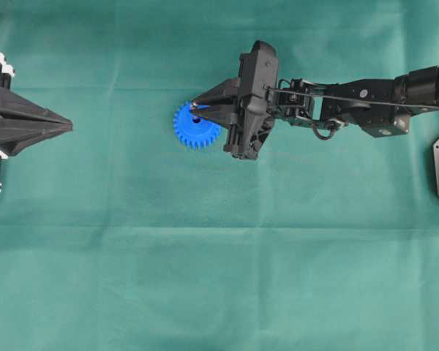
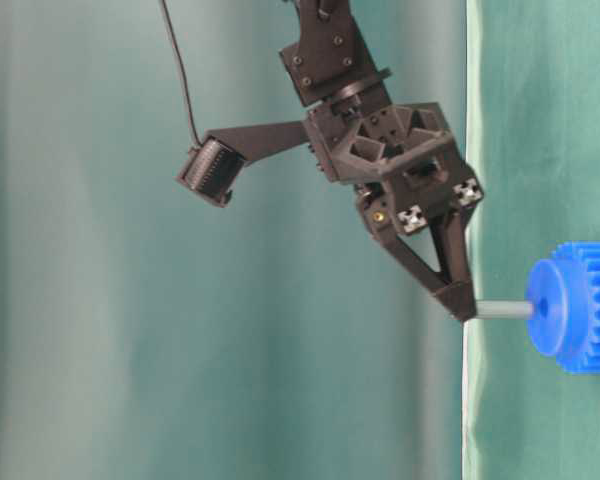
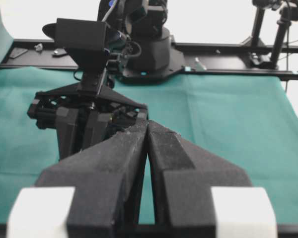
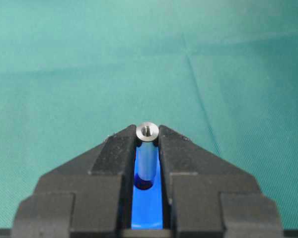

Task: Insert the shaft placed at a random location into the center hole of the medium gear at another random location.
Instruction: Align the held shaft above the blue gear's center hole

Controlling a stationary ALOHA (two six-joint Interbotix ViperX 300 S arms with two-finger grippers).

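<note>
Item: medium gear (image 1: 195, 126), bright blue, toothed, lying flat on the green cloth (image 1: 219, 278) just left of centre in the overhead view, its upper-right part covered by the right gripper (image 1: 194, 107), which reaches in from 3 o'clock. Item: shaft (image 2: 504, 310), small silvery pin, pinched between the right gripper's closed fingertips. The overhead view shows only a glint of it at the gripper tip, at about 12 o'clock on the gear's hub. The table-level view, turned on its side, gives what the overhead cannot: the shaft sticks out from the fingertips square to the gear's face, its far end meeting the raised hub at the center hole (image 2: 540, 309); how deep it sits cannot be told. The right wrist view looks down along the shaft (image 4: 147, 153): its round top end shows between the two black fingers (image 4: 111, 158), and its lower end stands in the dark hole in the blue hub. Item: left gripper (image 1: 71, 127), at 9 o'clock in the overhead view, well apart from the gear, holding nothing. The left wrist view shows its jaws brought together with only a thin slit between them, and beyond them the right arm (image 3: 89, 114), which hides the gear.
</note>
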